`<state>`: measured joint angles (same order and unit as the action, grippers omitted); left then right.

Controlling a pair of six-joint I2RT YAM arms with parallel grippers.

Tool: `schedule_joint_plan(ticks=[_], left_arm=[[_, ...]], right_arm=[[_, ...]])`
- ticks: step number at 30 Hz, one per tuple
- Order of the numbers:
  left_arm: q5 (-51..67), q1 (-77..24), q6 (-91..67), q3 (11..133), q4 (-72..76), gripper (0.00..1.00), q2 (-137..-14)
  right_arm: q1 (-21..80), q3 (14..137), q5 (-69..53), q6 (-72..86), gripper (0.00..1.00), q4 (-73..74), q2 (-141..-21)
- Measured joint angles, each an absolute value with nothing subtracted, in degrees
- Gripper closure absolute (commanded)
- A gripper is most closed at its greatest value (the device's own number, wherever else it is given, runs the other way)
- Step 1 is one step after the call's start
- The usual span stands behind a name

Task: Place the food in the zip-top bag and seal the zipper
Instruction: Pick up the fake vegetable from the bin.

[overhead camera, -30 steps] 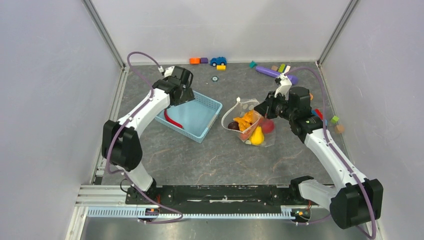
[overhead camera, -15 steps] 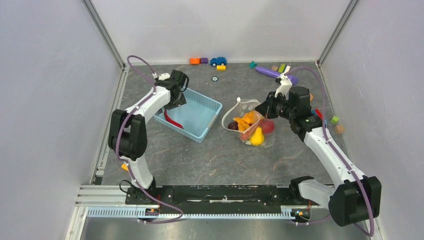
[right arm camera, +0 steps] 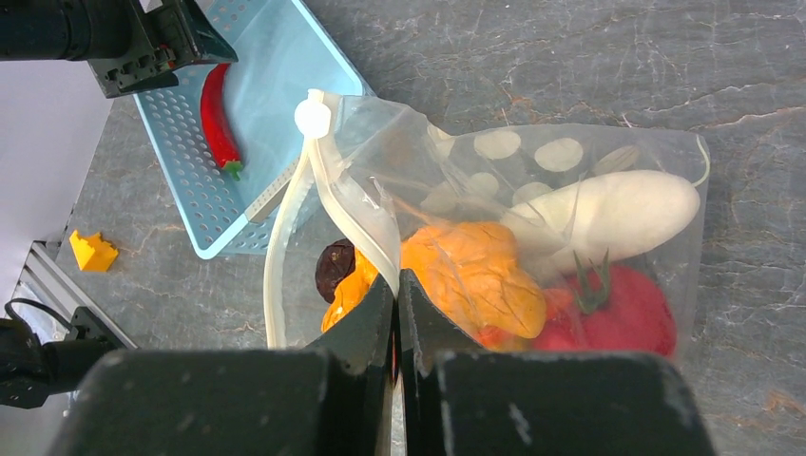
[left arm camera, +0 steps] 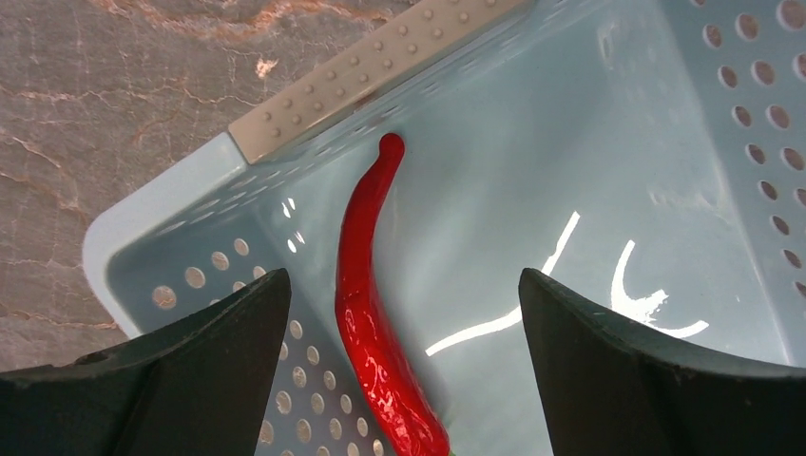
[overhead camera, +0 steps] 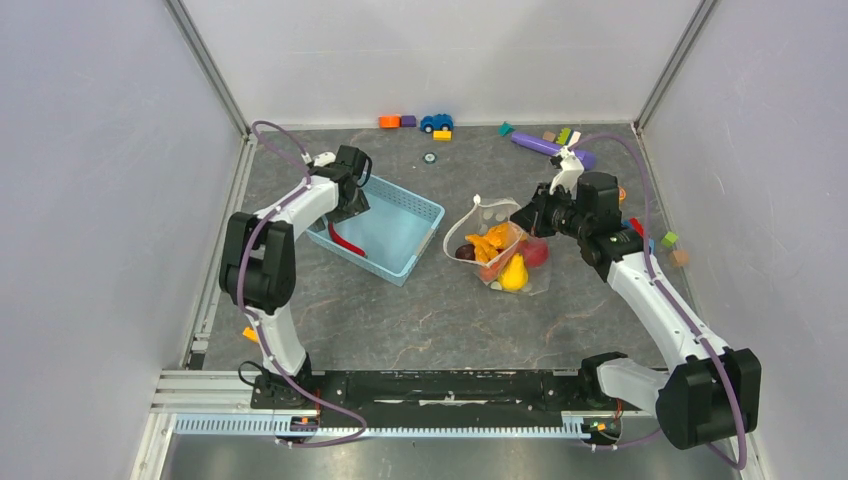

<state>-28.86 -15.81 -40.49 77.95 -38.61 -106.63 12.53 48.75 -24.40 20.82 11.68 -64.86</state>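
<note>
Basket walls [left arm camera: 741, 95] of perforated light-blue plastic are seen around a glossy red chili [left arm camera: 366, 285] under the spread left gripper [left arm camera: 399, 280]. Nearby, the clear zip-top bag [right arm camera: 532, 161], filled with food [right arm camera: 475, 271], is pinched by the right gripper [right arm camera: 396, 285].

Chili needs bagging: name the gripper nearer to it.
Left. The left gripper hangs open over the chili in the basket; the right gripper pinches the bag, far off.

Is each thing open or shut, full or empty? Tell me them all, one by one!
zip-top bag: open, mouth lifted, food inside.
zipper: unsealed, white slider at one end.
basket: holds one red chili.
red chili: lying flat in the basket, not bagged yet.
left end effector: open, empty, above the chili.
right end effector: shut on the zip-top bag's mouth edge.
</note>
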Motion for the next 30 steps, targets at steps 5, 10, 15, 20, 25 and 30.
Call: schedule_joint_plan(ticks=[5,10,15,20,25,30], left_arm=[[-28.1,-15.6,-40.5,77.2,-37.8,0.08,-107.9],[-27.2,-15.2,-40.5,76.5,-36.5,0.09,-109.0],[-26.2,-15.1,-40.5,76.5,-35.4,0.11,-109.9],[-24.6,-15.1,-40.5,76.4,-34.7,0.13,-110.5],[-22.2,-15.1,-40.6,76.0,-33.7,0.14,-111.1],[-19.0,-15.1,-40.6,75.5,-33.1,0.19,-111.1]], right_arm=[[12.3,48.8,-24.4,21.1,0.95,11.7,-65.0],[12.3,48.8,-24.4,21.2,0.95,11.7,-65.1],[12.3,48.8,-24.4,21.2,0.95,11.7,-65.5],[12.3,48.8,-24.4,21.2,0.95,11.7,-65.5],[12.2,48.8,-24.4,21.2,0.95,11.7,-65.8],[12.0,48.8,-24.4,21.2,0.95,11.7,-66.2]])
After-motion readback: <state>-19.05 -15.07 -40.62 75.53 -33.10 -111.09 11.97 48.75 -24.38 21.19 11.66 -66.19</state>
